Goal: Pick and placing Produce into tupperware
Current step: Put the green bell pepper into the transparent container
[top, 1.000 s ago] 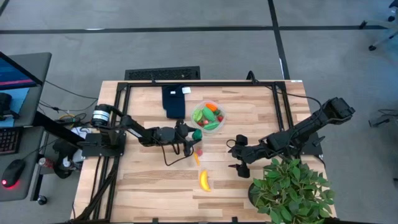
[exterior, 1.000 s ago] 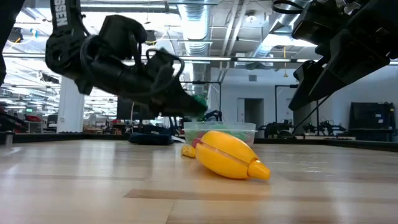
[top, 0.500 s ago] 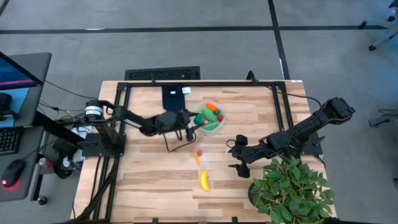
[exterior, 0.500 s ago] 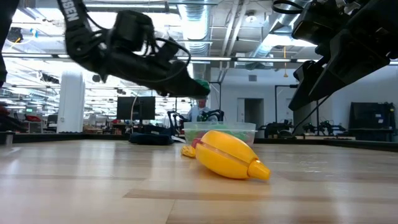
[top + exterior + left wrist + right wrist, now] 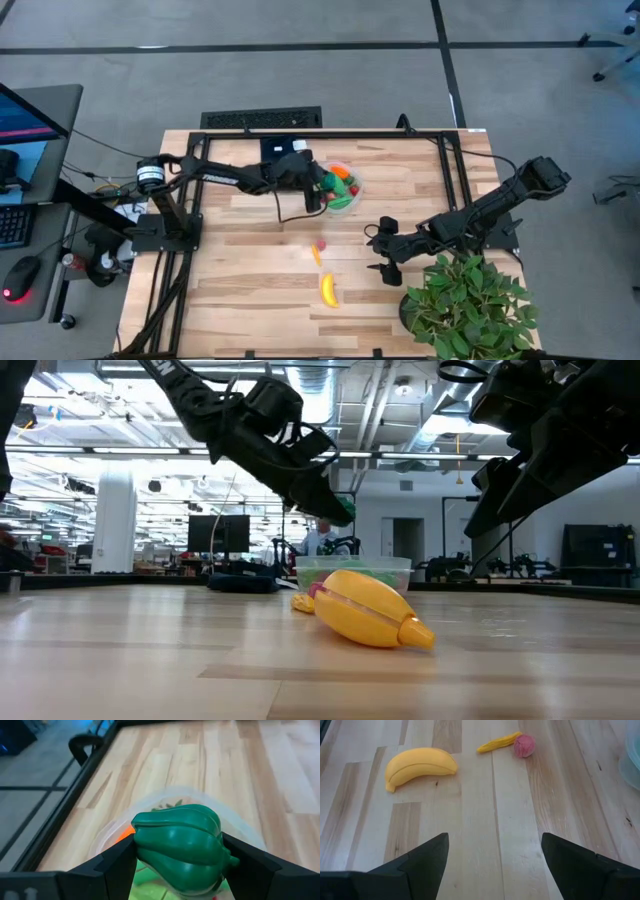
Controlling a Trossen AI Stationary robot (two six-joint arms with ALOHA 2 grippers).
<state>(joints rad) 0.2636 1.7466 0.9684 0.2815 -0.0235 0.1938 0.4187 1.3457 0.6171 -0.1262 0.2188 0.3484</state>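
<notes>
My left gripper [image 5: 320, 186] hovers over the near-left rim of the clear round tupperware [image 5: 353, 176], shut on a green pepper-like toy [image 5: 177, 845]. The low view shows that green toy [image 5: 340, 510] held in the air above the tupperware [image 5: 355, 571]. Green, orange and red pieces lie inside the container. On the table lie a yellow banana [image 5: 328, 290], a small red strawberry [image 5: 320, 244] and a thin yellow-orange piece [image 5: 316, 257]. My right gripper [image 5: 379, 248] waits open, right of them, above the wood; the banana [image 5: 420, 766] and strawberry [image 5: 524, 745] lie ahead of it. My left gripper pinches the green toy between its two fingers [image 5: 117, 865], one on each side of its ribbed body [image 5: 145, 845]. The fingers slant down from the table's left. The toy is lifted clear, above the tupperware's rim [image 5: 112, 827].
A dark blue folded cloth [image 5: 282, 162] lies left of the tupperware near the far edge. A big leafy potted plant [image 5: 470, 305] stands at the near right corner, close to my right arm. Bare wood stretches over the near left part of the table [image 5: 240, 300].
My left gripper has risen from near the table's middle and moved toward the far edge and slightly right, carrying the green toy until it hangs over the tupperware. It has stayed shut on the toy. The banana, strawberry and thin piece have not moved.
</notes>
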